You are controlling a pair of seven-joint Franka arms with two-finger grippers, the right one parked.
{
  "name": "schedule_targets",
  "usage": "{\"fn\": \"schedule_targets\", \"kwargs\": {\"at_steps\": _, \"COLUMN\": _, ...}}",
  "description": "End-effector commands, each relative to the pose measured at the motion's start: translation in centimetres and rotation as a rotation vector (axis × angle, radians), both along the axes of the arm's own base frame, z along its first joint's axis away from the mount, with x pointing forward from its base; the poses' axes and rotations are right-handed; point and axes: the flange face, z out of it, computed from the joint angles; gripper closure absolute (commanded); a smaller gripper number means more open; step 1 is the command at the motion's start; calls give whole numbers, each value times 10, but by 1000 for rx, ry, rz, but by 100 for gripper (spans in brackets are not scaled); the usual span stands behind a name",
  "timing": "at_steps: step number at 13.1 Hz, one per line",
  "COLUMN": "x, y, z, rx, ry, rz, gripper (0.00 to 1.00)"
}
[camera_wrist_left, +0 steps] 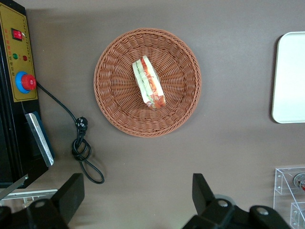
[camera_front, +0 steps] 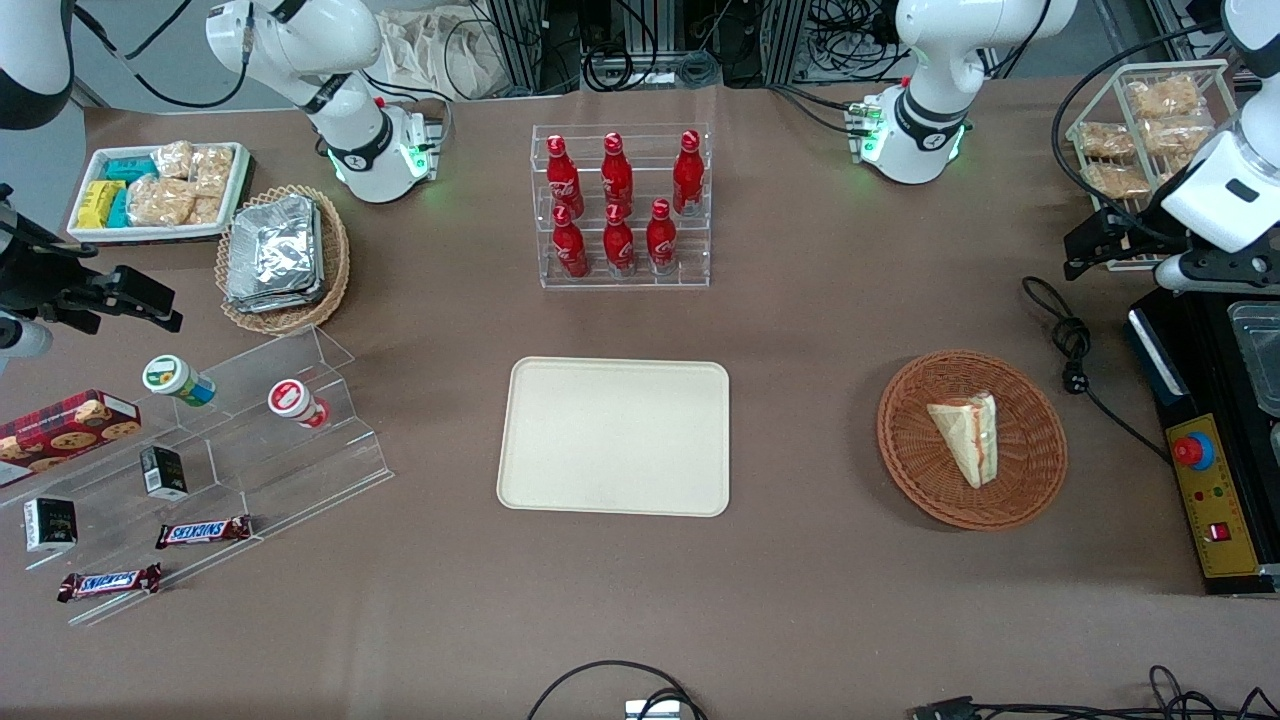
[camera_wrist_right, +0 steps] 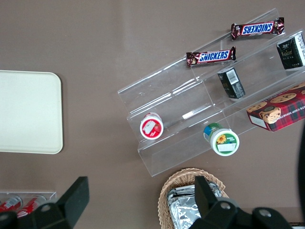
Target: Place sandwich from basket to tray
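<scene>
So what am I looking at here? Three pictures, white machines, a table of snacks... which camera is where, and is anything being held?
These are two white robot arms bolted to a brown table. One picture looks down from the front; the other two come from cameras on each arm's wrist. The working arm's end effector hangs open above the table, near the round reddish-brown wicker basket, and holds nothing. In the basket lies a triangular pale-bread sandwich with red and green filling. Mid-table sits a flat cream rectangular tray, bare, where the sandwich should go. Farther from the front camera than the tray stands a clear rack of red bottles. Toward the parked arm's end are chocolate bars on clear steps.
</scene>
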Motion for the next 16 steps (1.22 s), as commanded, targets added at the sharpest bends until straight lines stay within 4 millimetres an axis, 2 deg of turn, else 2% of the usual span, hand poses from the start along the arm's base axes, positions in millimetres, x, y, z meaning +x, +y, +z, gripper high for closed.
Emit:
{"fn": "schedule_targets", "kwargs": {"at_steps": 1, "x": 1, "y": 2, "z": 8, "rx": 8, "ry": 15, "rz": 5, "gripper": 0}}
{"fn": "schedule_targets", "kwargs": {"at_steps": 8, "x": 0, "y": 7, "z": 8, "rx": 14, "ry": 17, "rz": 63, "gripper": 0}}
{"fn": "schedule_targets", "kwargs": {"at_steps": 11, "x": 1, "y": 6, "z": 2, "rx": 5, "ry": 30, "rz": 115, "gripper": 0}}
{"fn": "schedule_targets", "kwargs": {"at_steps": 15, "x": 11, "y": 6, "z": -24, "rx": 21, "ry": 50, "rz": 254, "gripper": 1}}
{"fn": "schedule_targets", "kwargs": {"at_steps": 16, "x": 12, "y": 6, "z": -36, "rx": 24, "ry": 51, "rz": 266, "gripper": 1}}
